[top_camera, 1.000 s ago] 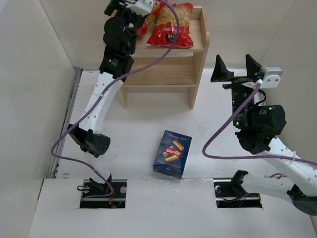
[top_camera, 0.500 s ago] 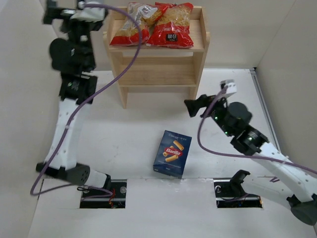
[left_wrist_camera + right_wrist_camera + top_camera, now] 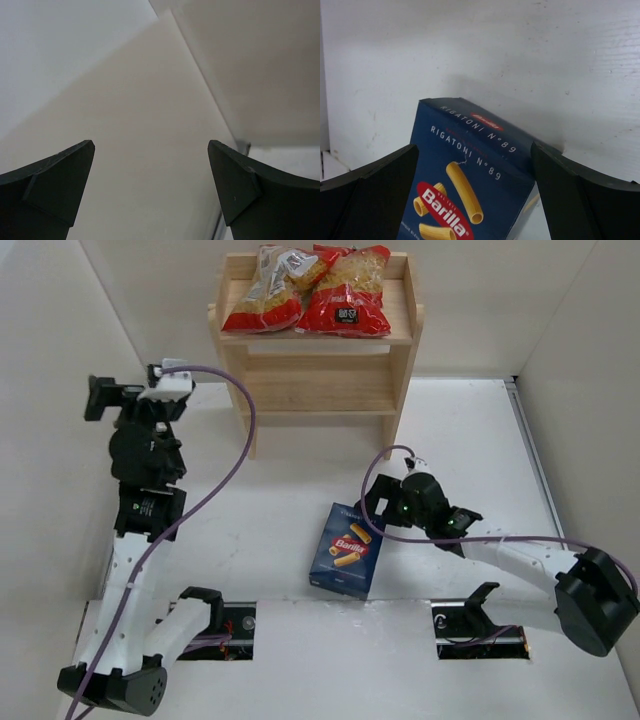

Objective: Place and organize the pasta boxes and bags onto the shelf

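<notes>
The dark blue Barilla pasta box (image 3: 348, 550) lies flat on the white table, in front of the shelf (image 3: 325, 390). Two red pasta bags (image 3: 268, 290) (image 3: 345, 292) lie side by side on the shelf's top tier. My right gripper (image 3: 372, 508) is open, low at the box's far right corner. In the right wrist view the box (image 3: 470, 190) fills the gap between the open jaws of the right gripper (image 3: 472, 146), without touching them. My left gripper (image 3: 115, 400) is open and empty, left of the shelf, and in its wrist view (image 3: 150, 142) it faces the bare wall.
White walls close in the table on the left, back and right. The shelf's lower tier (image 3: 320, 405) holds nothing. A purple cable (image 3: 235, 455) hangs from the left arm near the shelf's left leg.
My left arm has swung off the shelf top, down and to the left. My right arm has dropped from high on the right down to the box.
</notes>
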You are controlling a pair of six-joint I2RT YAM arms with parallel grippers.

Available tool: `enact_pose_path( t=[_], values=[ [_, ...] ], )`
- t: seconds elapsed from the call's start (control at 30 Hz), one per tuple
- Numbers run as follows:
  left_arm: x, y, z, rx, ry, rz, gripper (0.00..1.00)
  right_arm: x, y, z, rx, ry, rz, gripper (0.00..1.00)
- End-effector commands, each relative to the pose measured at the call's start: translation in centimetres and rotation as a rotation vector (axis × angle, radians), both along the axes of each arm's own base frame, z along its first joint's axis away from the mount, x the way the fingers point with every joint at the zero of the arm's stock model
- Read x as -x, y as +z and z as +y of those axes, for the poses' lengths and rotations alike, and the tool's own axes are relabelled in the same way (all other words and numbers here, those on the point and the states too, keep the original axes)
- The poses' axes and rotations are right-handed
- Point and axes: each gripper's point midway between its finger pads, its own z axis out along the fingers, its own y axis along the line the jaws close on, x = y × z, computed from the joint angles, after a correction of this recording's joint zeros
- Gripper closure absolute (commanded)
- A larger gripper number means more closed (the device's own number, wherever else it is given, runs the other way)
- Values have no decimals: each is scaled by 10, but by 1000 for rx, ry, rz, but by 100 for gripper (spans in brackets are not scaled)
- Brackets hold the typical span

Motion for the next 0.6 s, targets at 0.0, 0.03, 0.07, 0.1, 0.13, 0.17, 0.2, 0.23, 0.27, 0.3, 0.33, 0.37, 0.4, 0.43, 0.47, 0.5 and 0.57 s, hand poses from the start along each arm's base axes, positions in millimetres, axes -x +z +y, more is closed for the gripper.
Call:
enact_pose_path(
  t=[0.0,0.03,0.07,0.1,0.13,0.17,0.2,0.23,0.27,0.3,0.33,0.37,0.4,0.43,0.47,0.5,0.57],
  values=[
    [5,-56,8,68,45,128,0,16,3,24,-131,11,69,0],
    [5,-73,7,79,43,177,0,24,-5,22,-106,5,104,0],
    [5,-90,6,94,34,218,0,33,-13,22,-78,4,132,0],
    [5,-104,4,109,23,249,0,40,-19,23,-57,7,151,0],
    [5,-116,1,122,7,274,0,47,-23,25,-45,17,166,0],
    [3,-126,-3,132,-10,294,0,51,-27,26,-32,21,186,0],
    [1,-135,-7,136,-27,316,0,55,-29,23,-18,9,209,0],
    [0,-141,-11,140,-42,331,0,59,-27,16,-2,-14,227,0],
    [-2,-147,-17,138,-61,348,0,60,-23,8,22,-41,223,0],
    [-4,-151,-21,134,-78,359,0,62,-17,-1,49,-66,206,0],
    [-6,-156,-26,131,-93,370,0,62,-11,-13,82,-95,181,0],
    [-9,-162,-32,128,-116,382,0,63,-6,-25,115,-125,166,0],
    [-11,-169,-40,122,-148,403,0,65,-2,-36,144,-148,162,0],
    [-13,-177,-51,113,-190,425,0,69,-2,-44,166,-163,169,0],
    [-14,-187,-63,101,-232,452,0,76,-2,-48,173,-162,186,0],
    [-15,-197,-74,95,-270,479,0,86,-4,-48,175,-153,213,0],
    [-12,-217,-92,94,-330,537,0,103,-3,-38,154,-121,236,0]
  ],
)
